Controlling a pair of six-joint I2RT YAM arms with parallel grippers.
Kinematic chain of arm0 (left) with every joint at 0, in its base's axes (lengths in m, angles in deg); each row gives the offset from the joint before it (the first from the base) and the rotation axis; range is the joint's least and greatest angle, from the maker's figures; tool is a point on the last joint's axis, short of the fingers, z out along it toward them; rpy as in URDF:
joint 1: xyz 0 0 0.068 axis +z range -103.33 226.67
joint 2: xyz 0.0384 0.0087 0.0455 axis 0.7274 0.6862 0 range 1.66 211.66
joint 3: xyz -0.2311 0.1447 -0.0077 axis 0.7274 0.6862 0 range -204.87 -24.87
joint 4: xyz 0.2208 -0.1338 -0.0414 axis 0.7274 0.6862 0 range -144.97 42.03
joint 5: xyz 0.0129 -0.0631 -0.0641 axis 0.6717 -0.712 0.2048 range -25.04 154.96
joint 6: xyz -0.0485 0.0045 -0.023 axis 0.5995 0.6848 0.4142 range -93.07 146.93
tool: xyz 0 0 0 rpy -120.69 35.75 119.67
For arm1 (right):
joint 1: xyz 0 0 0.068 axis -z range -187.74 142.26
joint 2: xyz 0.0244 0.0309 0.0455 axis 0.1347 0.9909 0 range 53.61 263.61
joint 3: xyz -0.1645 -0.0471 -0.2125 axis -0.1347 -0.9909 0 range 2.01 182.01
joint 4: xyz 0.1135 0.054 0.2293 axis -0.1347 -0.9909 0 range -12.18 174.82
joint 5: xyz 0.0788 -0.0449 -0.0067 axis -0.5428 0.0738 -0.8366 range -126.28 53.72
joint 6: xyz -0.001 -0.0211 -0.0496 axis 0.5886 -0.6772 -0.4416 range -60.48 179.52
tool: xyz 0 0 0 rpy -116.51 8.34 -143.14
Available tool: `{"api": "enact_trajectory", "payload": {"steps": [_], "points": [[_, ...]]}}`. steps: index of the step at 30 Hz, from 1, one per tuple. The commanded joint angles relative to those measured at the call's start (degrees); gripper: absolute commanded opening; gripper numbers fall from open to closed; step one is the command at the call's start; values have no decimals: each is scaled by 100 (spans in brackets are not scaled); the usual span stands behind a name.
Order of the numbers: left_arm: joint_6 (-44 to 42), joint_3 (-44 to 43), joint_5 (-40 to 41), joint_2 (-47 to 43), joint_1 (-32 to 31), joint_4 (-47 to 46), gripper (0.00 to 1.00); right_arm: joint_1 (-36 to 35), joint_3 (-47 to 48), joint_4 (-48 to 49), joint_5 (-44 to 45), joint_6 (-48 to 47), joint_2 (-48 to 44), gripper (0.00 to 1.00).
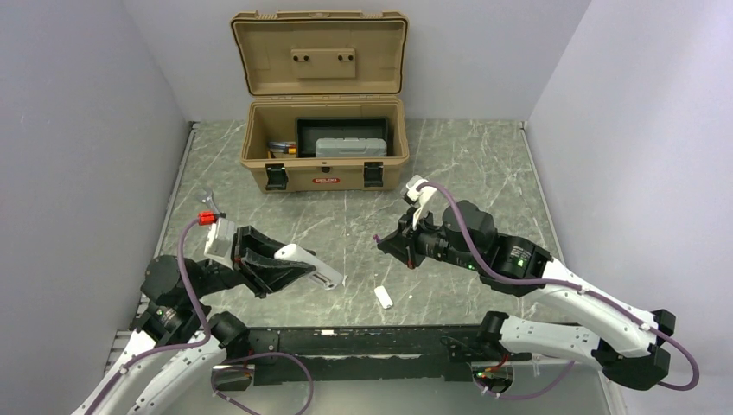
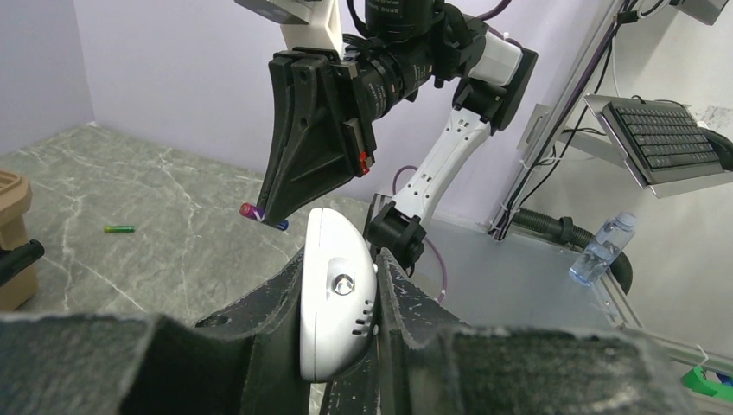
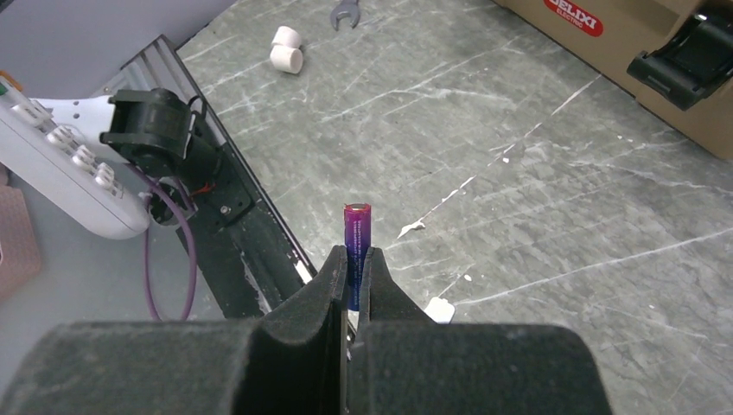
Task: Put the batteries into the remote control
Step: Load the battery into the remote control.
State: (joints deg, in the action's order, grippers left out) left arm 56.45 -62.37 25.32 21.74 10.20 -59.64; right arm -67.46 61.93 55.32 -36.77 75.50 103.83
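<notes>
Grey-green stone-look sheet with pale veins covers the table (image 1: 484, 173); plain lilac-grey walls (image 1: 69, 130) close it on three sides. Tan toolbox (image 1: 324, 169) stands at the far middle of the table, lid up, a dark tray and a grey case inside.

Left gripper (image 2: 340, 294), well in front of the toolbox and off to its left: fingers clamped on the remote control (image 1: 311, 266), which sticks out from between them towards the table's middle, raised off the surface; left wrist view shows its rounded white end, a small round window in it.

Right gripper (image 3: 354, 264), in front of the toolbox's right corner and also raised: fingers pinched tight on the purple battery (image 3: 356, 226), which pokes out past the tips, end-on to the remote and a short gap away from it.

Green battery (image 2: 119, 229) lies flat on the table, alone, a short way from the toolbox's corner in the left wrist view.

Small white tab (image 1: 383, 297) lies loose on the table, well in front of the toolbox, between the two grippers and nearer the arm bases.

Silver wrench (image 3: 344, 10) lies flat on the table, left of the toolbox near the table's edge.

Beyond the table's edge: keyboard (image 2: 666, 138) on a shelf; clear water bottle (image 2: 596, 251) below it.
</notes>
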Motion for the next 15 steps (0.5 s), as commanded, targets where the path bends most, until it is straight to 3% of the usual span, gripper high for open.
{"api": "enact_trajectory", "payload": {"steps": [1, 5, 10, 13, 15], "points": [[-104, -29, 65, 36, 0, -65, 0, -22, 222, 44, 29, -128, -5, 0], [-6, -66, 462, 91, 0, 190, 0, -21, 48, 322, -58, -31, -151, 0], [1008, -223, 2023, 477, 4, 1338, 0, -21, 17, 687, -149, 42, -283, 0], [1988, 201, 2214, 571, 7, 1065, 0, -14, 308, 504, 35, 109, -117, 0], [2742, 716, 2265, 537, 0, 300, 0, -14, 635, 218, 116, 239, 106, 0]]}}
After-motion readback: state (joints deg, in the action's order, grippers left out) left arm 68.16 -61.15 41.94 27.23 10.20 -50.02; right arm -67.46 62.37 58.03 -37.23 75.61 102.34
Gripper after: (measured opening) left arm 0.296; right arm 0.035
